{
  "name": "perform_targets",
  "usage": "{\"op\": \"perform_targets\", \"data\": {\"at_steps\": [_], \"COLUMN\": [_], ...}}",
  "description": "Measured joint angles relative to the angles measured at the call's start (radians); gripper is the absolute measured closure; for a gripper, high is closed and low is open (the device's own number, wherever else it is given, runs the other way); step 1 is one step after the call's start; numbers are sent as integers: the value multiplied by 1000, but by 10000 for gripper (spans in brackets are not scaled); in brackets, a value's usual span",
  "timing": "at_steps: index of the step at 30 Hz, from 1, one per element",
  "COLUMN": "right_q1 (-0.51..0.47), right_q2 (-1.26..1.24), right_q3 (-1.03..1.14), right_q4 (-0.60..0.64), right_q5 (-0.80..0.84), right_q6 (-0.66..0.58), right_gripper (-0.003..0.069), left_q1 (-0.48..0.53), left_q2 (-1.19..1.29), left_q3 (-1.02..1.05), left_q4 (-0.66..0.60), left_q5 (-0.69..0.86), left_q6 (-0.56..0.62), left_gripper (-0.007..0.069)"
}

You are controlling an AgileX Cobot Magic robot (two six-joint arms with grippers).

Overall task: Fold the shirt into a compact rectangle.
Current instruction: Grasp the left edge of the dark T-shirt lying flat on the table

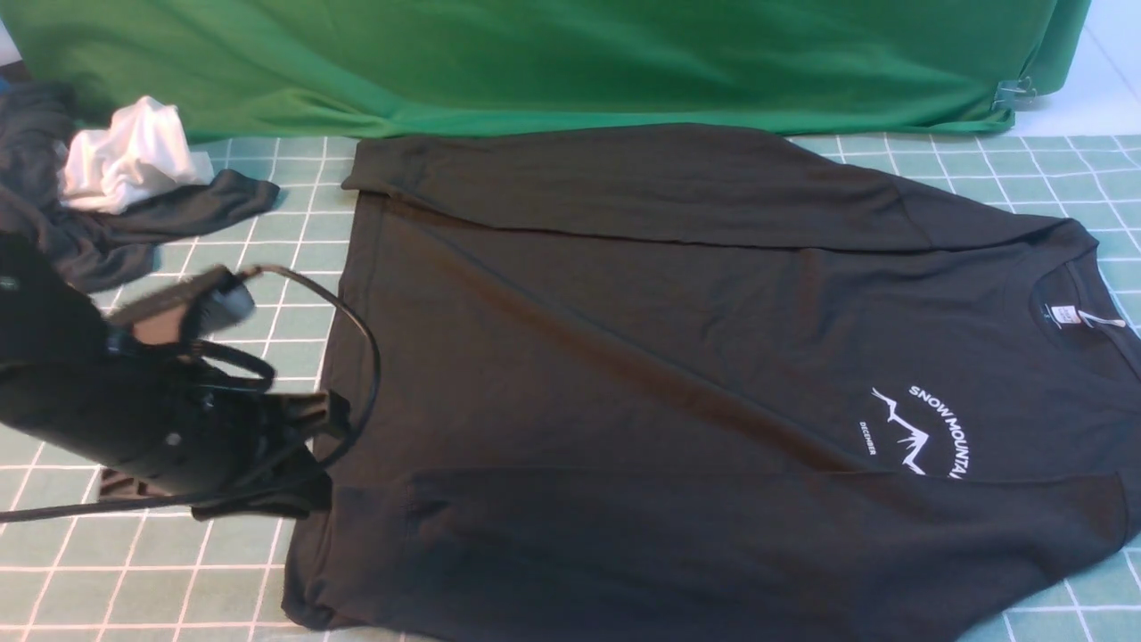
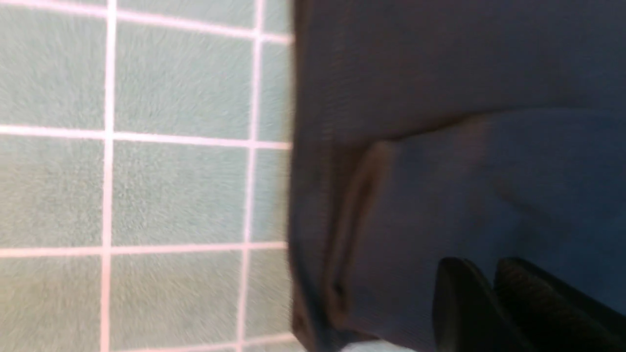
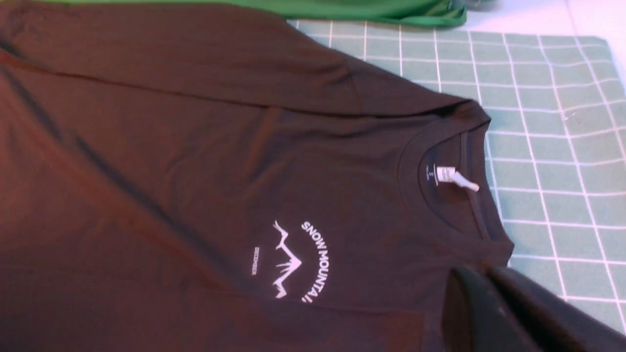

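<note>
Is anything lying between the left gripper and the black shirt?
Nothing visible does. The left gripper hangs directly over the shirt near its hem; the grey garment and white cloth lie apart from it, toward the far left corner.

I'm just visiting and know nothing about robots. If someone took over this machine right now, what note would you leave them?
Left gripper: fingers together at the hem end of the shirt; whether cloth is pinched, I cannot tell.
Right gripper: shut, by the near shoulder beside the collar; grip equally unclear.
Shirt: flat on the checked mat, logo up, collar toward the robot's right.
Done: both sleeves lie folded over the body.
Left to do: fold the body into a compact rectangle.
</note>
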Motion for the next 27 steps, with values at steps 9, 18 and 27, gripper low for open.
{"op": "perform_targets", "data": {"at_steps": [9,18,27], "right_q1": [0,0,0], "right_q2": [8,8,8], "right_q3": [0,0,0], "right_q4": [0,0,0], "right_q5": [-11,-11,-11], "right_q6": [0,0,0], "right_gripper": [613,601,582], "left_q1": [-50,-136,-137], "left_q2": [127,131,131], "left_q3": [-2,-42,-42], "left_q4": [29,125,262], "left_q5": [-98,-172,-171], "left_q6": [49,51,-95], "left_gripper": [293,232,232]}}
